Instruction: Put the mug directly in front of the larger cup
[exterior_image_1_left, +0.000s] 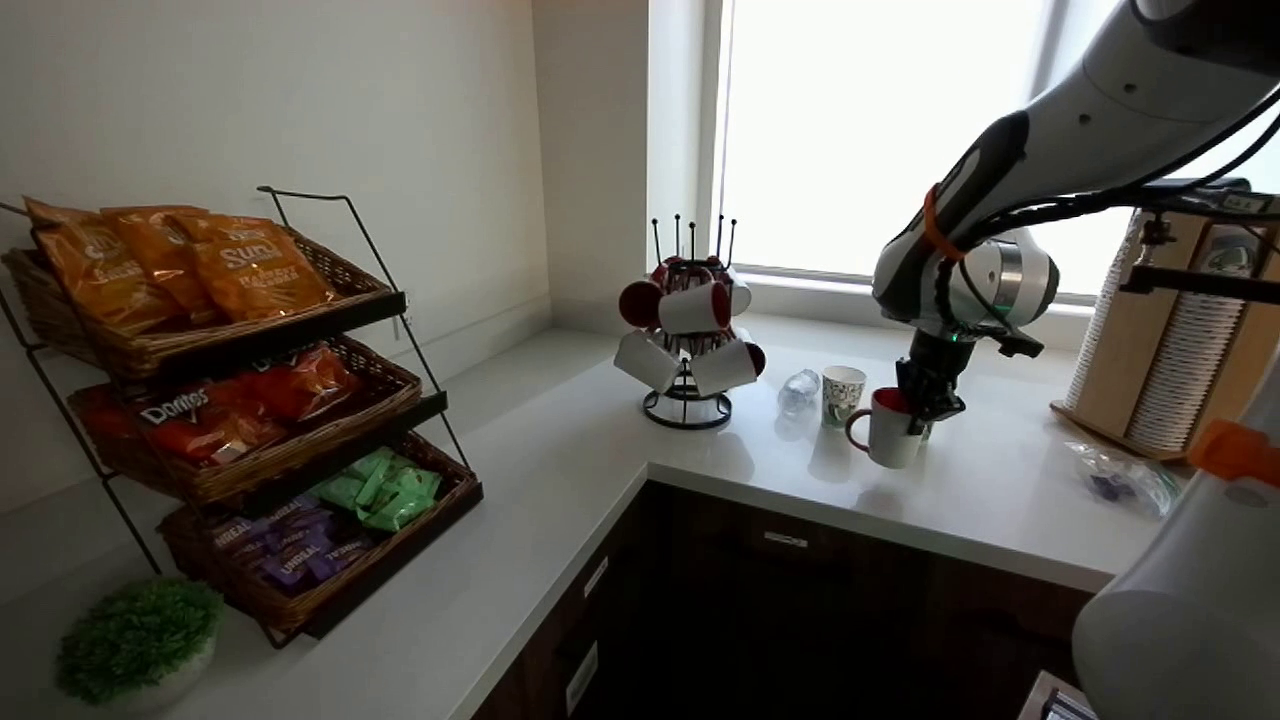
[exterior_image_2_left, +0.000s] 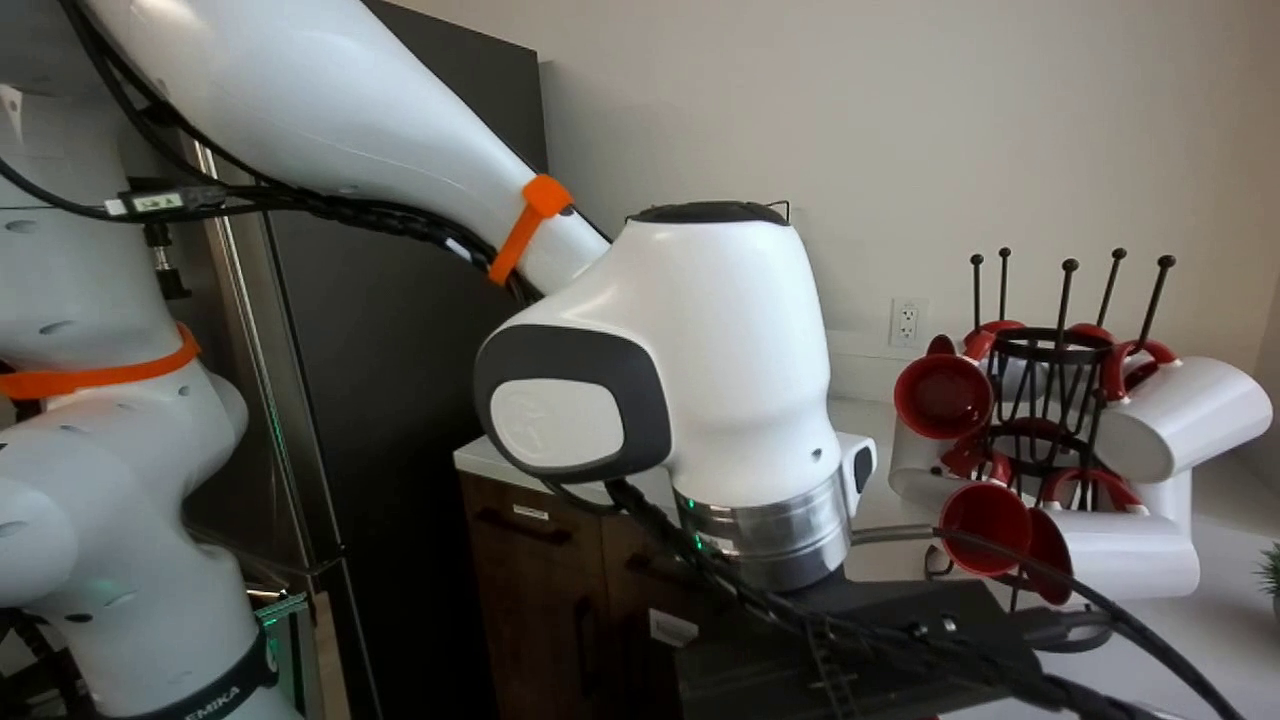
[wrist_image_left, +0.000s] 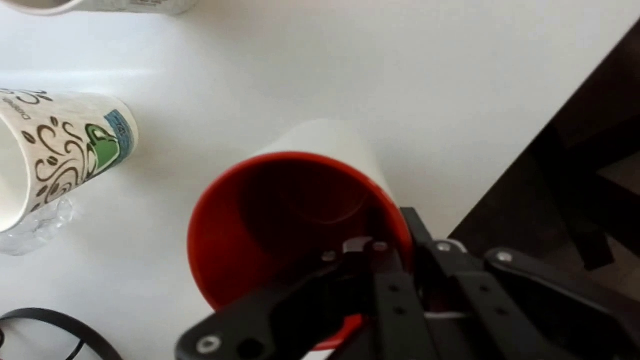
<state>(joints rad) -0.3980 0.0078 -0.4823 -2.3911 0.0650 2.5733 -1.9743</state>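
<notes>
The white mug with a red inside (exterior_image_1_left: 893, 440) is in my gripper (exterior_image_1_left: 922, 412). In the wrist view the gripper (wrist_image_left: 400, 235) is shut on the mug's rim (wrist_image_left: 300, 155), one finger inside and one outside. The mug looks roughly upright, seemingly just above the counter; its red handle points away from the gripper. A patterned paper cup (exterior_image_1_left: 842, 395) stands beside the mug, also in the wrist view (wrist_image_left: 70, 145). Another paper cup (wrist_image_left: 135, 5) is cut off at the wrist view's top edge. Which cup is larger I cannot tell. The arm blocks the other exterior angle.
A rack hung with mugs (exterior_image_1_left: 687, 350) stands past the paper cup, also in an exterior view (exterior_image_2_left: 1050, 400). A crumpled transparent plastic piece (exterior_image_1_left: 798, 392) lies beside the cup. A wooden lid holder (exterior_image_1_left: 1170, 350) and plastic bag (exterior_image_1_left: 1120, 480) are on the opposite side. The counter's front edge (exterior_image_1_left: 880, 525) is near.
</notes>
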